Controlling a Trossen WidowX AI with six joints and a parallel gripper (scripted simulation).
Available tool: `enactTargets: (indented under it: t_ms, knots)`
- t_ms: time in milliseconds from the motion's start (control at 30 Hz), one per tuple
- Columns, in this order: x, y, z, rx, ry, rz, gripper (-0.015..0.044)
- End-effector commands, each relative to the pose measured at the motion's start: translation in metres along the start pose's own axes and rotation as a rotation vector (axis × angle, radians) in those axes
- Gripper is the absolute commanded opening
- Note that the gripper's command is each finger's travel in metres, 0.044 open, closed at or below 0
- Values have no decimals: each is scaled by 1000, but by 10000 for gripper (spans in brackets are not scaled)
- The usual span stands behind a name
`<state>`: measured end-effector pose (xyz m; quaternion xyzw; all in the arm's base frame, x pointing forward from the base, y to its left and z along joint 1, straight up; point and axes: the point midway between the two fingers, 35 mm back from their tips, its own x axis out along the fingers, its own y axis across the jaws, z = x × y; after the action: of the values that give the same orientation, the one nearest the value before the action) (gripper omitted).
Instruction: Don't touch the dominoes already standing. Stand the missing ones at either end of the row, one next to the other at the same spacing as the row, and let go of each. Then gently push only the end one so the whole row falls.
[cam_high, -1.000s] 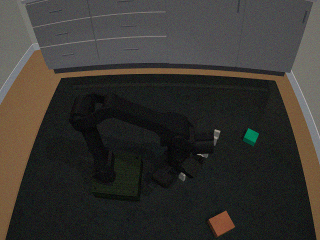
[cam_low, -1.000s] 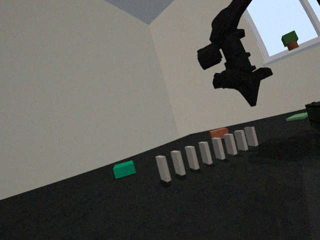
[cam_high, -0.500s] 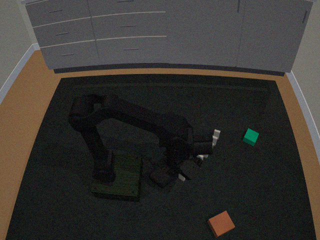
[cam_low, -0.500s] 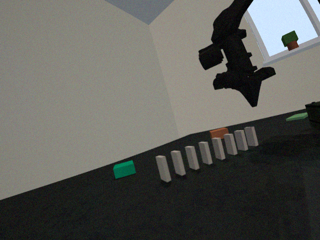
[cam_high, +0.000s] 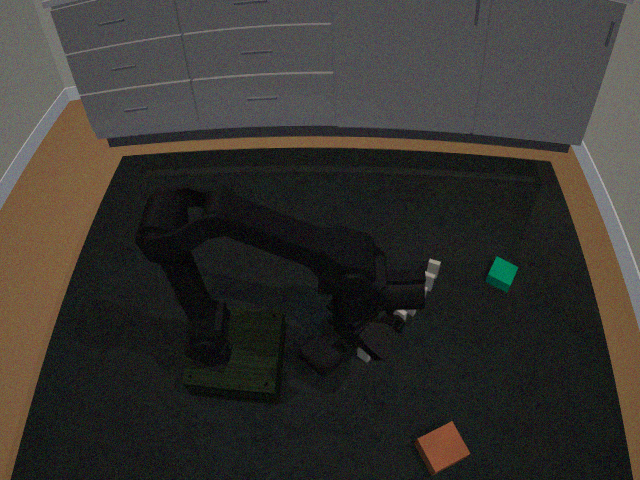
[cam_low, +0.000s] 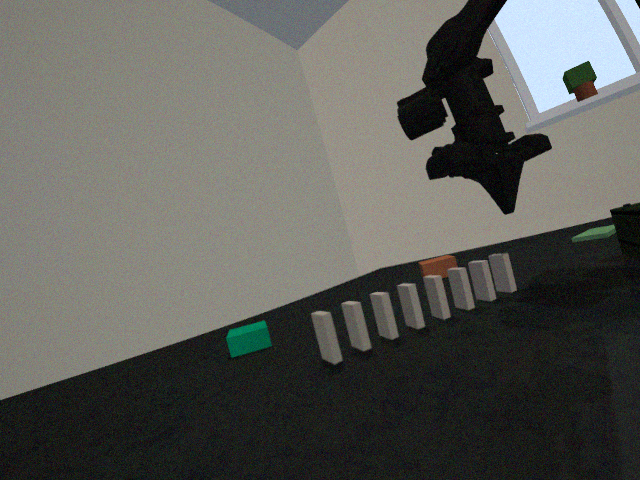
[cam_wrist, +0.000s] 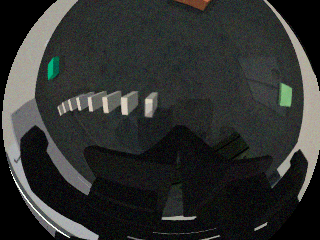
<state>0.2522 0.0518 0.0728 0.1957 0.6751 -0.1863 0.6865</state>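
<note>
Grey cabinets (cam_high: 403, 67) stand beyond an orange-brown floor (cam_high: 56, 217).

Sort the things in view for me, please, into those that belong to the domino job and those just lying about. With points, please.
Part of the job:
- eight standing dominoes (cam_low: 383, 316) (cam_wrist: 129, 103)
- end effector (cam_low: 509, 210) (cam_wrist: 179, 130), shut and holding nothing

Just lying about:
- teal block (cam_high: 501, 273) (cam_low: 249, 339) (cam_wrist: 53, 68)
- orange block (cam_high: 443, 447) (cam_low: 438, 266) (cam_wrist: 194, 2)
- light green piece (cam_low: 594, 234) (cam_wrist: 285, 95)
</note>
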Motion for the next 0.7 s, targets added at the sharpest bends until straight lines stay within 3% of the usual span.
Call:
enactTargets:
  t_ms: [0, 500, 667]
  knots:
    - [0, 0, 0, 6, -2, 0, 0]
    - [3, 0, 1, 6, -2, 0, 0]
    - [71, 0, 1, 6, -2, 0, 0]
